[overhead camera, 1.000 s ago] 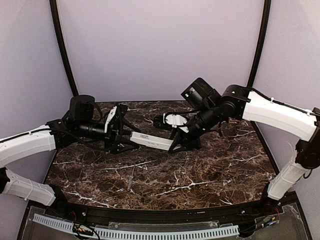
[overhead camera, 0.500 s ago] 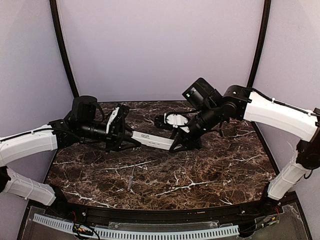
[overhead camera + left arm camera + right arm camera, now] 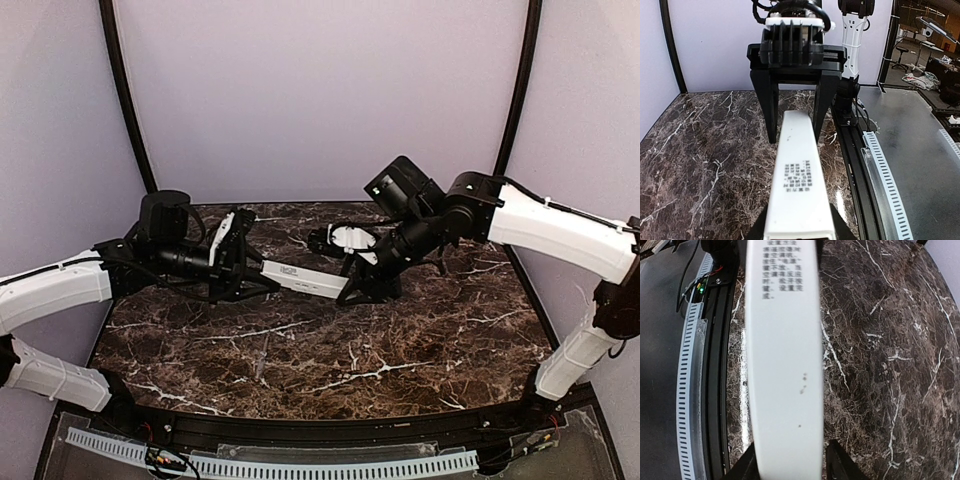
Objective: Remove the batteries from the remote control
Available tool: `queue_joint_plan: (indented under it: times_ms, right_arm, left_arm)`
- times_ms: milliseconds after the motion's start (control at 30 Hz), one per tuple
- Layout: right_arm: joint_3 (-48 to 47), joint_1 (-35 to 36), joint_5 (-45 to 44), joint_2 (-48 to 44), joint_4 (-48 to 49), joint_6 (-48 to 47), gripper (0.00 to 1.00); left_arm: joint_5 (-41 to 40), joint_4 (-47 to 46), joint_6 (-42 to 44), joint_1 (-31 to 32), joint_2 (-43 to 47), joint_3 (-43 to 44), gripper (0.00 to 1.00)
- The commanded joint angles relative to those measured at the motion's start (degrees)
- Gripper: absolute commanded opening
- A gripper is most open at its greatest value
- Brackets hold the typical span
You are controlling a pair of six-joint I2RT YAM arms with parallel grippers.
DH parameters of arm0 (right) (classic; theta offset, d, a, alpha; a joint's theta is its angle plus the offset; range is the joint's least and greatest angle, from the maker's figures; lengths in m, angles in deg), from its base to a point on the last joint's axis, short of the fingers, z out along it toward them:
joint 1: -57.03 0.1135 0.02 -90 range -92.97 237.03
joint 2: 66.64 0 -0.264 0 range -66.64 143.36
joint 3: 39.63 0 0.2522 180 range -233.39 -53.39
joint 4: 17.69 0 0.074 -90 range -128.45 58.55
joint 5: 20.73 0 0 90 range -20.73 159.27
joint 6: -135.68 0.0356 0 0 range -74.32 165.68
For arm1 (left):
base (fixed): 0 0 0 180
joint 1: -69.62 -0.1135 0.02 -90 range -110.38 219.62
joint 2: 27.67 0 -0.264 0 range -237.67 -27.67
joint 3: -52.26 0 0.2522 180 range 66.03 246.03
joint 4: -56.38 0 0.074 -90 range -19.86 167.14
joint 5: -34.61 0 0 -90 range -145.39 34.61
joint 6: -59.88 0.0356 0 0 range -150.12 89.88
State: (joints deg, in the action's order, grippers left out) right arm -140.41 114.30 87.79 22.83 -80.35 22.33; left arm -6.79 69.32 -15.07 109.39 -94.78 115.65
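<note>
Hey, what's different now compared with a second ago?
The left fingers closed in on their end of the remote control and took hold of it. The right fingers seem to have eased off at the other end, where a sliver of gap shows beside the remote. Both arms and the remote itself barely shifted.

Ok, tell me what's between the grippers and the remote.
Nothing visible. The remote runs straight from the left gripper to the right gripper, with one end sitting between each one's fingers.

White remote control (image 3: 305,281), black print (image 3: 797,176); dark brown white-veined marble table (image 3: 400,350)
</note>
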Motion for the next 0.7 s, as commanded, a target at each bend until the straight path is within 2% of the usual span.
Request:
queue_joint_plan:
  times_ms: [0, 133, 233, 267, 467, 567, 667]
  right_arm:
    - [-1.35, -0.40, -0.91, -0.11, -0.61, 3.82, 0.47]
    - [-0.25, -0.43, -0.19, -2.38, -0.28, 4.75, 0.61]
    - [1.85, -0.45, -0.74, -5.07, 1.27, 6.31, 0.95]
    - [2.74, -0.46, -0.78, -6.57, 2.11, 7.00, 0.98]
    - [8.80, -1.88, -0.45, -13.96, 9.27, 14.61, 0.99]
    - [11.78, -4.65, -4.55, -17.35, 13.97, 23.84, 0.99]
    - [13.33, -9.17, -4.49, -19.44, 15.48, 33.90, 0.99]
  left_arm:
    - [-0.41, -3.03, 1.68, 0.15, 2.72, -0.79, 0.00]
    - [-0.81, -3.22, 1.88, 0.13, 2.86, -1.01, 0.00]
    - [-0.79, -3.31, 1.94, 0.13, 2.74, -1.02, 0.00]
    - [-0.81, -3.35, 1.97, 0.13, 2.70, -0.98, 0.00]
    - [-3.71, -7.70, 1.75, 0.13, 2.84, -2.24, 0.00]
    - [-7.68, -10.93, 1.66, 0.13, 3.05, -2.59, 0.01]
    - [-11.20, -11.48, 2.89, 0.13, 2.24, -0.98, 0.01]
